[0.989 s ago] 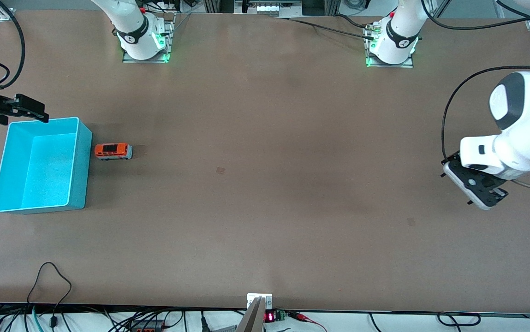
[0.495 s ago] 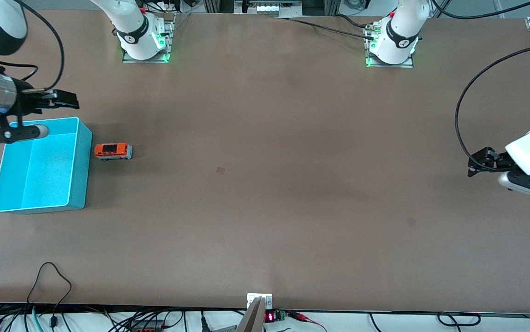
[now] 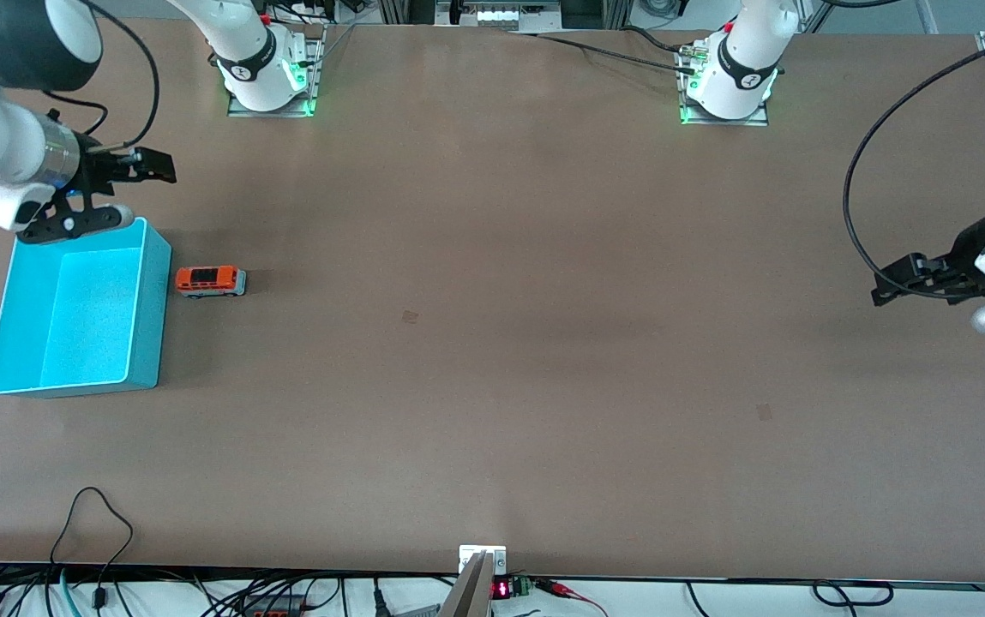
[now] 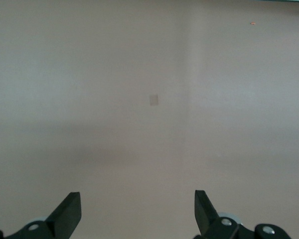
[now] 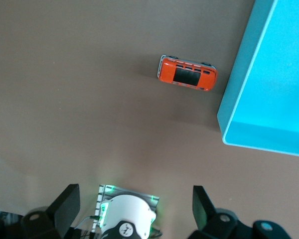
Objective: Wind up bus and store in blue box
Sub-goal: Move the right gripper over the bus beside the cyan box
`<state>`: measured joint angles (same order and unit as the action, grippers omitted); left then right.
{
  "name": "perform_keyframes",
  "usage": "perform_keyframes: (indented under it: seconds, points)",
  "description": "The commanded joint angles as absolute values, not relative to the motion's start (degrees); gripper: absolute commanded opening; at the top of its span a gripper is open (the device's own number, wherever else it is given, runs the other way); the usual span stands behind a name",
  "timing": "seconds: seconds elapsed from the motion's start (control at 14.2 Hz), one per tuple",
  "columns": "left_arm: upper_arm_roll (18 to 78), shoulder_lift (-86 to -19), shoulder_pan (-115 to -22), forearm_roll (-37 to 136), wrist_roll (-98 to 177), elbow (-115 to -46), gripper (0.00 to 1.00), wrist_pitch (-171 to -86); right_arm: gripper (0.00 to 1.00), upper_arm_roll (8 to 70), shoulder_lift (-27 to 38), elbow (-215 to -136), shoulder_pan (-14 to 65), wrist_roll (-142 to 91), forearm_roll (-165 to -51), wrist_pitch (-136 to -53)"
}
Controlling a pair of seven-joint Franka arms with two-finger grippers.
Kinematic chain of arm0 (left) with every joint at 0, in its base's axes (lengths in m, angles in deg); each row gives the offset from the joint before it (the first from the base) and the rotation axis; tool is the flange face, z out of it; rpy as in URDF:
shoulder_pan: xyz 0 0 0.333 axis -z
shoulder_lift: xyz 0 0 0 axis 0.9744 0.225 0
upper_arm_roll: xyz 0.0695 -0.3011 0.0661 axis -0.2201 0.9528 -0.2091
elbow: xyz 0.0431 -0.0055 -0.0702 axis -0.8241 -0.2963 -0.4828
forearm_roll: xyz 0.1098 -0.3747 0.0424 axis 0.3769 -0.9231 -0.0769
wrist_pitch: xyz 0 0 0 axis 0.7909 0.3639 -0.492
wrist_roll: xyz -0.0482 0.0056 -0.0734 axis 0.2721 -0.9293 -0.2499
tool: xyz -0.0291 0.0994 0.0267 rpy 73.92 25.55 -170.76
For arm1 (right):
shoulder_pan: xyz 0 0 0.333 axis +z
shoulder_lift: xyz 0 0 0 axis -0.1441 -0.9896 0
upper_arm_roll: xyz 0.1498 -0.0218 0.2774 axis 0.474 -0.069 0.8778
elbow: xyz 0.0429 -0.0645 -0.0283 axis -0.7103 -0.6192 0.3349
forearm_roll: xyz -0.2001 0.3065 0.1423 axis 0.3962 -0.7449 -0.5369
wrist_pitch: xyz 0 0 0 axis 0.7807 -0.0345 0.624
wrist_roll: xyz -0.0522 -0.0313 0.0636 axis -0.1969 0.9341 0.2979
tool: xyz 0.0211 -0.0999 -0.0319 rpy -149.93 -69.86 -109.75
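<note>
The bus is a small orange toy van. It stands on the table beside the blue box, on the side toward the table's middle. The box is an open cyan bin with nothing in it, at the right arm's end of the table. My right gripper is open and empty, up over the table by the box's corner nearest the arm bases. Its wrist view shows the bus, the box wall and its own jaws wide apart. My left gripper is open and empty over bare table at the left arm's end.
The two arm bases stand along the table's edge farthest from the front camera. Cables lie at the edge nearest it. A small mark is on the table's middle.
My right gripper has swung from over the box's rim toward the arm bases and the table's middle. My left arm has turned and lifted its gripper. The bus and box have not moved.
</note>
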<state>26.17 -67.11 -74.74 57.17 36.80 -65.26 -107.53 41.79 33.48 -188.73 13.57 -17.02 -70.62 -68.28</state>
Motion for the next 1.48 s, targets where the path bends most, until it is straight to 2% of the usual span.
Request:
perform_keyframes:
  seconds: [0.0, 0.07, 0.28, 0.35, 0.92, 1.13, 1.41]
  points:
    - [25.5, -70.6, -74.7, 56.0, 38.8, -66.7, 1.0, -104.7, 1.0, 41.5, 42.0, -200.8, 11.9, -8.2, -70.8, -76.3]
    - [25.5, -71.9, -74.8, 56.0, 38.6, -68.4, 1.0, -105.2, 1.0, 41.5, 42.2, -201.9, 11.8, -5.0, -70.7, -78.1]
    - [25.5, -78.0, -74.7, 56.2, 37.1, -78.9, 1.0, -112.9, 1.0, 41.4, 41.5, -203.4, 11.2, 11.7, -70.3, -83.5]
    - [25.5, -78.5, -74.7, 56.2, 36.6, -79.8, 1.0, -113.2, 1.0, 41.4, 41.2, -204.3, 9.7, 17.7, -70.3, -85.8]
    - [25.0, -78.0, -74.8, 56.1, 35.5, -76.1, 1.0, -106.4, 1.0, 41.5, 28.7, -204.8, 9.3, 37.2, -68.4, -99.7]
    - [25.5, -77.7, -74.7, 56.9, 34.9, -73.4, 1.0, -105.6, 1.0, 41.5, 25.6, -206.3, 9.3, 40.5, -68.4, -104.9]
    - [25.5, -77.6, -74.6, 56.8, 34.2, -73.4, 1.0, -103.6, 1.0, 41.5, 22.1, -208.2, 9.2, 47.8, -68.4, -111.3]
